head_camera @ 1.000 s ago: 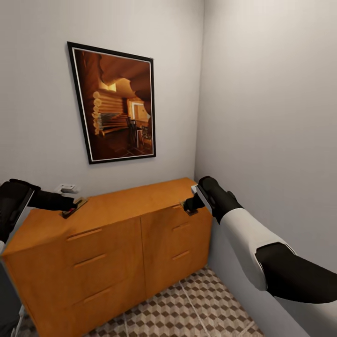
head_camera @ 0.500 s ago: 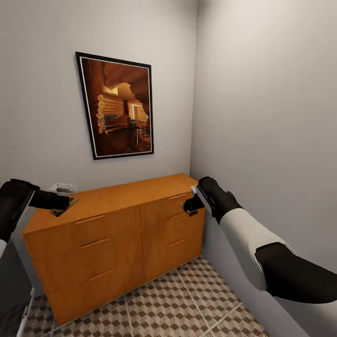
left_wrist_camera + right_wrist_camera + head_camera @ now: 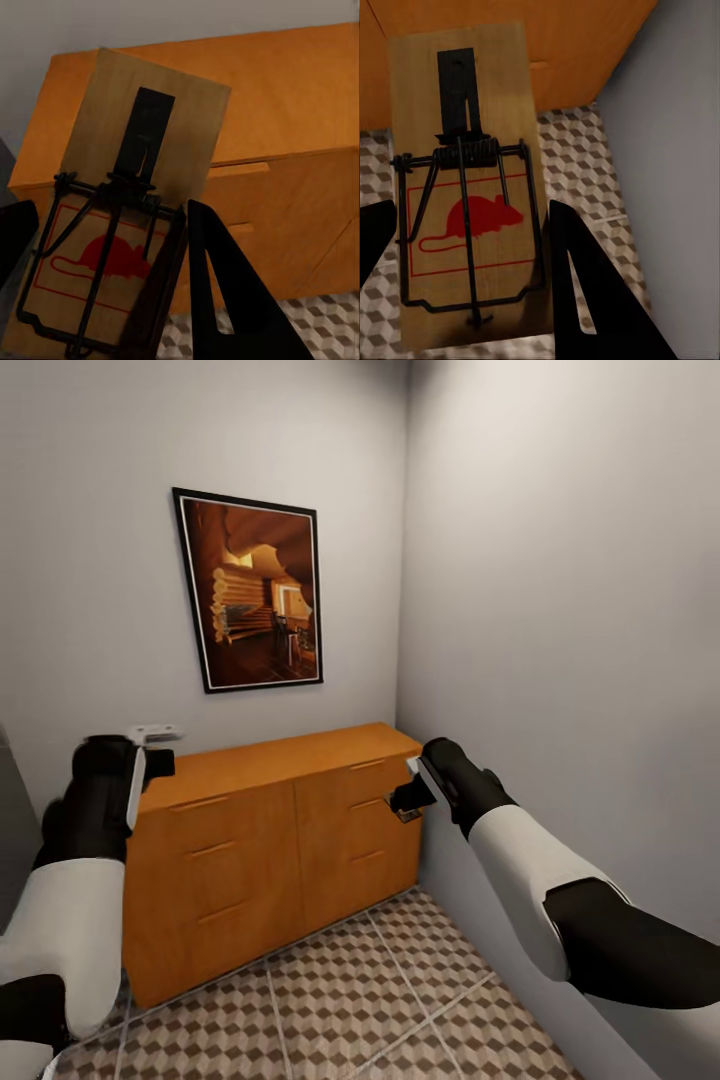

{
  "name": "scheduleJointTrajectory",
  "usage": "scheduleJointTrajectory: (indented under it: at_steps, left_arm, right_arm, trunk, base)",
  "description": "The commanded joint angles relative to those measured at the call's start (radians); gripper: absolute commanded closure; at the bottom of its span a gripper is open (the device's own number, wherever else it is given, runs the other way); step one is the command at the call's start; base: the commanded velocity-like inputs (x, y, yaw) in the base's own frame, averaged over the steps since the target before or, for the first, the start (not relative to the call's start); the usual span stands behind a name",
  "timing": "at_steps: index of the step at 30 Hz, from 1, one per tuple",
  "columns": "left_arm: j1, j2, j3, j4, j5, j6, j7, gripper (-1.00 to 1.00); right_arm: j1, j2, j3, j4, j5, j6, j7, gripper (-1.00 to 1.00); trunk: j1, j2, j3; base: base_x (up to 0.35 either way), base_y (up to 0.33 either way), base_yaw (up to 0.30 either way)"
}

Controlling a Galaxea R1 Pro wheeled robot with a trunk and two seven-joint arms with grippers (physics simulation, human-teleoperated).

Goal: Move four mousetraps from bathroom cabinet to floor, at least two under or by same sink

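The orange-brown cabinet (image 3: 270, 840) stands against the back wall, its top bare. My left gripper (image 3: 105, 247) is shut on a tan mousetrap (image 3: 127, 195) with black wire and a red mouse print, held in the air in front of the cabinet (image 3: 300, 150). In the head view the left gripper (image 3: 158, 762) sits off the cabinet's left top corner. My right gripper (image 3: 465, 247) is shut on a second mousetrap (image 3: 465, 150), held above the patterned bathroom floor (image 3: 585, 172). Seen from the head, the right gripper (image 3: 408, 800) hangs by the cabinet's right end.
A framed picture (image 3: 255, 590) hangs above the cabinet. A grey wall (image 3: 560, 610) runs close along the right, beside my right arm. The cube-patterned floor (image 3: 330, 1000) spreads out in front of the cabinet. A small white part of my left gripper shows by the cabinet's left end.
The view has backed away, so the cabinet looks smaller and more floor shows. My left arm has drawn back off the cabinet top with its mousetrap. The right arm holds its pose.
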Motion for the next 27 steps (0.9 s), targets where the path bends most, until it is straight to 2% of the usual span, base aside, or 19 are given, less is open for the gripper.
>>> scheduleJointTrajectory:
  at_steps: [1, 3, 11, 18, 20, 24, 27]
  left_arm:
    - [-0.001, -0.011, 0.001, -0.008, -0.002, 0.005, 0.012, 1.00]
    - [-0.001, -0.024, 0.005, -0.024, 0.000, 0.006, 0.026, 1.00]
    - [-0.001, -0.040, 0.005, -0.026, 0.005, 0.005, 0.031, 1.00]
    - [0.002, -0.043, 0.007, 0.024, 0.001, -0.009, 0.033, 1.00]
    - [0.008, -0.043, 0.006, 0.026, -0.002, -0.033, 0.036, 1.00]
    - [0.044, -0.045, 0.005, 0.043, -0.006, -0.124, 0.043, 1.00]
    - [0.083, -0.044, 0.006, 0.120, -0.005, -0.203, 0.045, 1.00]
  right_arm:
    - [-0.001, 0.000, 0.002, -0.001, 0.008, 0.004, 0.010, 1.00]
    - [-0.001, 0.001, 0.002, 0.000, 0.008, 0.004, 0.010, 1.00]
    - [-0.002, 0.001, 0.002, 0.005, 0.007, 0.000, 0.009, 1.00]
    - [0.007, 0.001, 0.001, 0.010, 0.005, -0.072, 0.009, 1.00]
    - [0.011, 0.001, 0.001, 0.011, 0.004, -0.079, 0.009, 1.00]
    - [0.022, 0.001, 0.001, 0.011, 0.004, -0.086, 0.009, 1.00]
    - [0.054, 0.001, 0.001, 0.011, 0.005, -0.112, 0.007, 1.00]
  trunk:
    - [-0.001, -0.001, -0.001]
    - [-0.001, -0.001, -0.001]
    - [-0.001, -0.001, -0.001]
    - [-0.001, -0.001, -0.001]
    - [-0.001, -0.001, -0.001]
    - [-0.001, -0.001, -0.001]
    - [-0.001, -0.001, -0.001]
  base:
    - [-0.324, -0.118, 0.000]
    - [-0.324, -0.118, 0.000]
    - [-0.324, -0.117, 0.000]
    - [-0.324, -0.111, 0.000]
    - [-0.324, -0.109, 0.000]
    - [-0.324, -0.108, 0.000]
    - [-0.324, -0.108, 0.000]
